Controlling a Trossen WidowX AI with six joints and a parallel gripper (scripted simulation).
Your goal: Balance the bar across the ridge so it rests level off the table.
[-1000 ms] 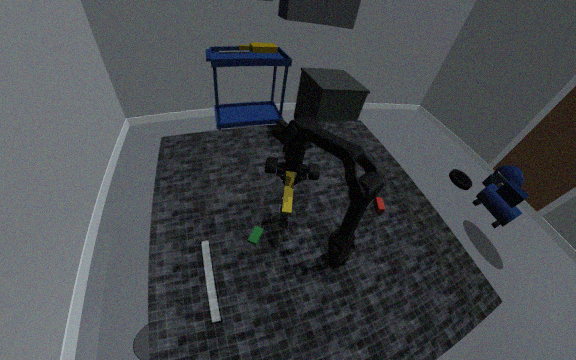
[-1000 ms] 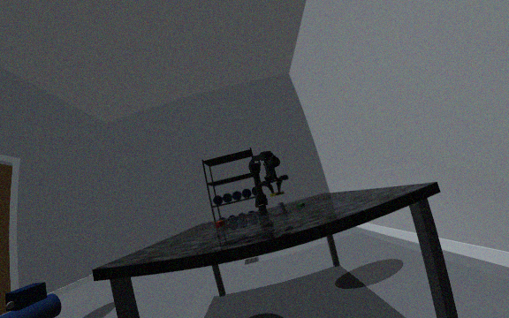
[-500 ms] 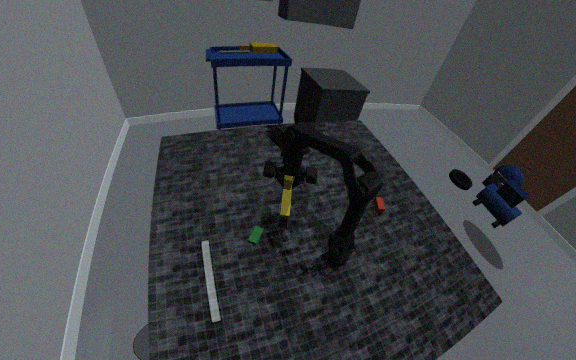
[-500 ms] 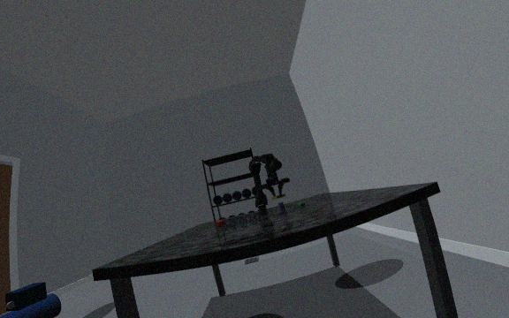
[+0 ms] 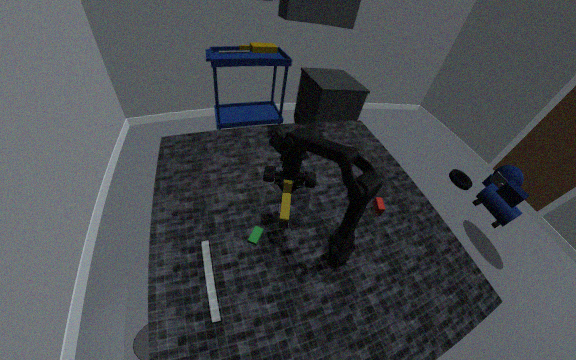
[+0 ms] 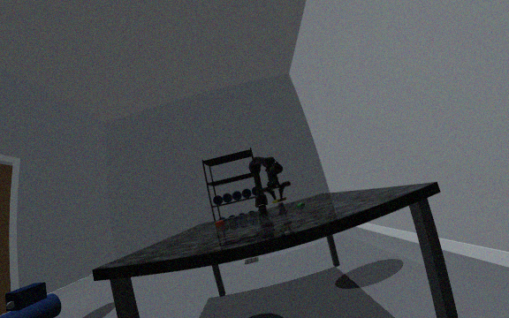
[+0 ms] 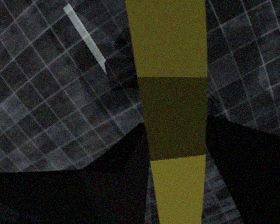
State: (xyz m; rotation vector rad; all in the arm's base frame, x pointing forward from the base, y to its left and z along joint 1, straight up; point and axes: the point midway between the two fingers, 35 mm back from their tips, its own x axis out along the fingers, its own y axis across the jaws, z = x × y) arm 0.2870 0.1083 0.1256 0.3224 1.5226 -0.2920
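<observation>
The yellow bar (image 5: pixel 285 206) (image 6: pixel 279 200) (image 7: pixel 173 45) is held by my gripper (image 5: pixel 287 187) (image 7: pixel 173 125), whose dark fingers are shut on it from both sides. The bar runs lengthwise through the wrist view, with a dark shadow band across it. In the top view it reaches from the fingers toward the middle of the table (image 5: pixel 188 175) (image 6: pixel 237 240). The ridge cannot be made out; the bar and the dark image may hide it. Whether the bar touches anything below cannot be told.
A green block (image 5: pixel 255 235) (image 6: pixel 300 205) lies close to the bar's near end. A long white strip (image 5: pixel 210 280) (image 7: pixel 86 37) lies farther left. A red block (image 5: pixel 379 205) (image 6: pixel 220 223) lies beyond the arm on the right.
</observation>
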